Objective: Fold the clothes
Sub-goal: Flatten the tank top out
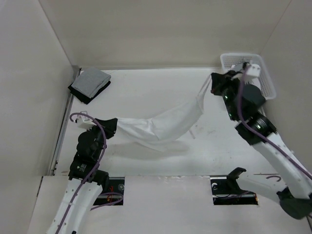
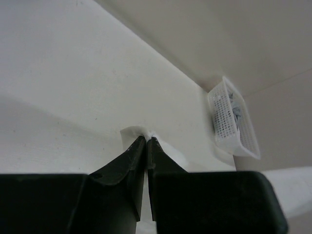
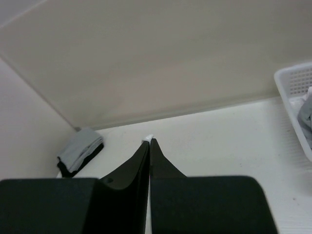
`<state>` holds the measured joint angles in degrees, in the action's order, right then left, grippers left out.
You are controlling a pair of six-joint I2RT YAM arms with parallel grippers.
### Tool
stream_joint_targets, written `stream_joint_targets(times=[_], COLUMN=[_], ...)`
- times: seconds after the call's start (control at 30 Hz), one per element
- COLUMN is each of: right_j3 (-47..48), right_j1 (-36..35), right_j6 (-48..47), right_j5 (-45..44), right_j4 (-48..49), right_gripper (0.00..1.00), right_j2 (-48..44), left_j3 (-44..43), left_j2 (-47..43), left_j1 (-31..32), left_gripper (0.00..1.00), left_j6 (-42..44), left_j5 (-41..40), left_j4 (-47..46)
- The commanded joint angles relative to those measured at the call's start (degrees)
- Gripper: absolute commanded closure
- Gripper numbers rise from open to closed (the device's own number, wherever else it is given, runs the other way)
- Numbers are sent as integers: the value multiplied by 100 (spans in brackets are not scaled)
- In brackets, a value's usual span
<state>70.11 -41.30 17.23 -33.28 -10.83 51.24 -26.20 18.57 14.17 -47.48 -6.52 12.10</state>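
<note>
While left fingers and right fingers pinch one garment | one basket | one pile

Soft even light, faint shadows.

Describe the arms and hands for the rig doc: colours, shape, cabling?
Both arms have white link shells with black joints and black wrist housings. The left arm carries a looping purple cable; the right arm has a purple cable along its wrist. The left hand and right hand are matte black, each with two fingers tapering to narrow tips. No markings visible.
</note>
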Motion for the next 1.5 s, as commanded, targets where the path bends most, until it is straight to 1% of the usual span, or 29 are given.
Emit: stream_joint_targets(times=[0.0, 0.07, 0.1, 0.17, 0.2, 0.23, 0.27, 0.3, 0.33, 0.37, 0.4, 0.47, 0.5, 0.57, 0.6, 0.63, 0.67, 0.7, 0.73, 0.77, 0.83, 0.87, 0.9, 0.97, 1.03, 1.13, 1.27, 1.4, 1.47], right_j3=[-252, 45, 517, 1387, 1879, 2336, 2680, 2806, 2685, 2344, 1836, 572, -122, -1336, -1855, -2208, -2629, -2938, -3220, -3449, -3775, -3855, -3925, -4013, -4075, -4136, -4145, -4137, -4163], right_j1=[1178, 1645, 1891, 2173, 2288, 2367, 2385, 2394, 2385, 2272, 2097, 1693, 1456, 929, 683, 489, 261, 84, -91, -267, -531, -593, -646, -708, -726, -805, -831, -840, -840], right_j6=[701, 921, 992, 1045, 1071, 1115, 1202, 1247, 1247, 1221, 1221, 1221, 1273, 1509, 1650, 1782, 2036, 2230, 2432, 2599, 2907, 3004, 3101, 3242, 3391, 3585, 3831, 4050, 4147], right_j5=[2058, 2448, 2588, 2642, 2642, 2677, 2660, 2634, 2607, 2572, 2537, 2441, 2362, 2230, 2186, 2150, 2124, 2106, 2080, 2036, 1931, 1948, 1974, 2000, 2070, 2150, 2238, 2247, 2177], right_j4=[834, 1240, 1328, 1286, 1198, 1041, 804, 636, 583, 686, 835, 1248, 1459, 1715, 1742, 1716, 1664, 1593, 1532, 1514, 1513, 1548, 1601, 1689, 1812, 1979, 2015, 2006, 1962], right_gripper=[97, 96, 96, 95, 91, 84, 75, 65, 57, 52, 49, 47, 51, 73, 87, 93, 95, 94, 90, 83, 68, 64, 59, 55, 55, 55, 62, 68, 69], right_j2=[1340, 2298, 3059, 4133, 4661, 5110, 5385, 5474, 5406, 5196, 4898, 4169, 3774, 3132, 2868, 2700, 2515, 2374, 2268, 2180, 2048, 2021, 2021, 2082, 2153, 2241, 2477, 2698, 2715], left_j3=[500, 781, 896, 1046, 1107, 1160, 1195, 1248, 1301, 1336, 1380, 1415, 1442, 1468, 1477, 1477, 1477, 1477, 1477, 1486, 1538, 1556, 1556, 1556, 1556, 1521, 1635, 1688, 1679], left_j2=[269, 550, 743, 1217, 1463, 1718, 1947, 2149, 2316, 2440, 2589, 2748, 2792, 2836, 2863, 2889, 2907, 2924, 2942, 2942, 2933, 2933, 2916, 2855, 2793, 2758, 2661, 2591, 2582], left_j1=[28, 37, 37, 72, 98, 116, 125, 125, 73, 20, -94, -313, -419, -586, -622, -657, -675, -675, -666, -649, -605, -605, -605, -605, -622, -666, -719, -754, -754], left_gripper=[95, 95, 95, 94, 94, 94, 93, 92, 91, 90, 90, 87, 86, 85, 85, 85, 85, 85, 85, 85, 85, 85, 85, 85, 84, 79, 73, 71, 71], left_j6=[-383, -594, -691, -884, -955, -1025, -1122, -1192, -1245, -1281, -1316, -1342, -1369, -1386, -1386, -1360, -1343, -1342, -1334, -1334, -1334, -1334, -1325, -1246, -1088, -763, -517, -437, -411], left_j5=[143, 151, 160, 213, 213, 204, 187, 169, 160, 160, 160, 213, 239, 301, 344, 380, 397, 415, 433, 433, 424, 433, 433, 450, 468, 380, 64, -7, -7], left_j4=[-101, -443, -671, -1163, -1418, -1656, -1858, -2043, -2227, -2351, -2492, -2642, -2712, -2791, -2827, -2853, -2853, -2853, -2862, -2888, -2967, -2994, -2985, -2924, -2801, -2415, -2116, -2054, -2027])
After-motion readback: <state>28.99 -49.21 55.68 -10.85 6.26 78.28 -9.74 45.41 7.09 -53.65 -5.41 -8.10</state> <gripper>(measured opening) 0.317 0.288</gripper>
